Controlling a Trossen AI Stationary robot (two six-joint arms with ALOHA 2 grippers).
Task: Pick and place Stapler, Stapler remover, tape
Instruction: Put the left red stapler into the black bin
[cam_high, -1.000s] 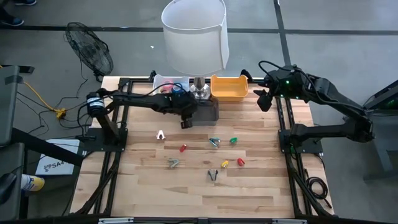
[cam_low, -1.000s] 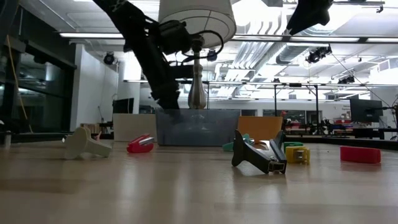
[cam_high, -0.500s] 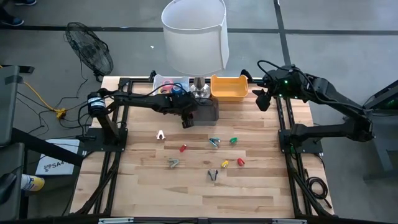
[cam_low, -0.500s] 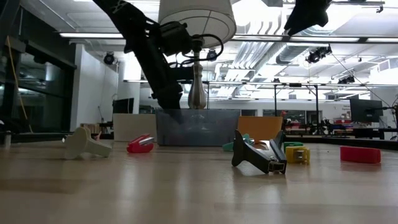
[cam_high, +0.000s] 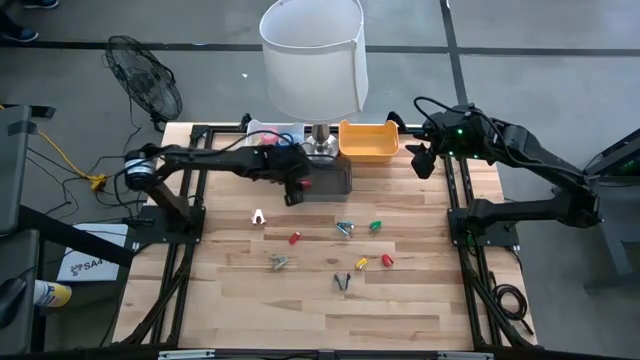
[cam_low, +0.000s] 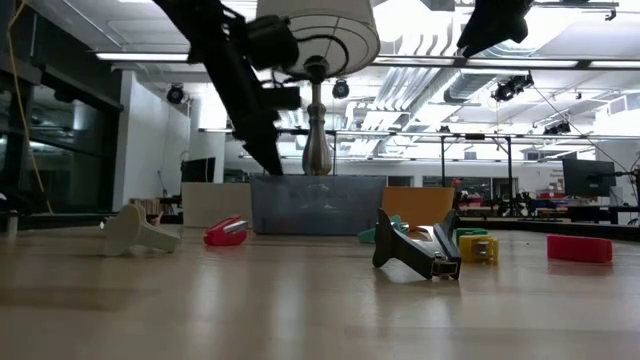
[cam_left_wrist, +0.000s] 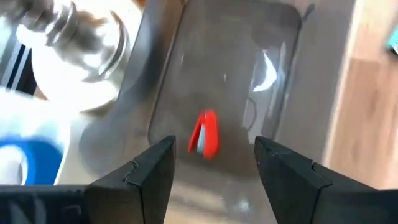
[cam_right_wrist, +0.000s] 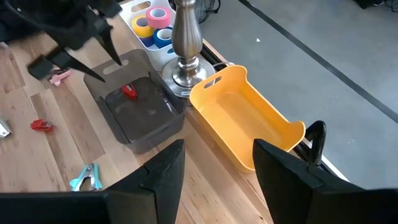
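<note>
A small red piece with a silver part (cam_left_wrist: 204, 134) lies on the floor of the grey see-through bin (cam_high: 335, 180) at the table's far side; it also shows in the right wrist view (cam_right_wrist: 129, 92). My left gripper (cam_high: 293, 192) hangs open just above the bin's left end (cam_left_wrist: 214, 149), holding nothing. My right gripper (cam_high: 423, 160) waits open, high over the far right (cam_right_wrist: 217, 152). Yellow (cam_right_wrist: 142, 25), pink (cam_right_wrist: 158, 15) and blue (cam_right_wrist: 163, 36) tape rolls sit in a white tray beyond the bin.
A tall lamp (cam_high: 312, 60) stands right behind the grey bin, with a yellow bin (cam_high: 368, 140) to its right. Loose small items lie mid-table: white (cam_high: 258, 215), red (cam_high: 294, 238), teal (cam_high: 345, 229), green (cam_high: 375, 226), grey (cam_high: 279, 262), black (cam_high: 343, 282), yellow (cam_high: 362, 263).
My left gripper has opened and risen from inside the grey bin, drawing back a little toward the table's left edge. The red piece stays on the bin's floor.
</note>
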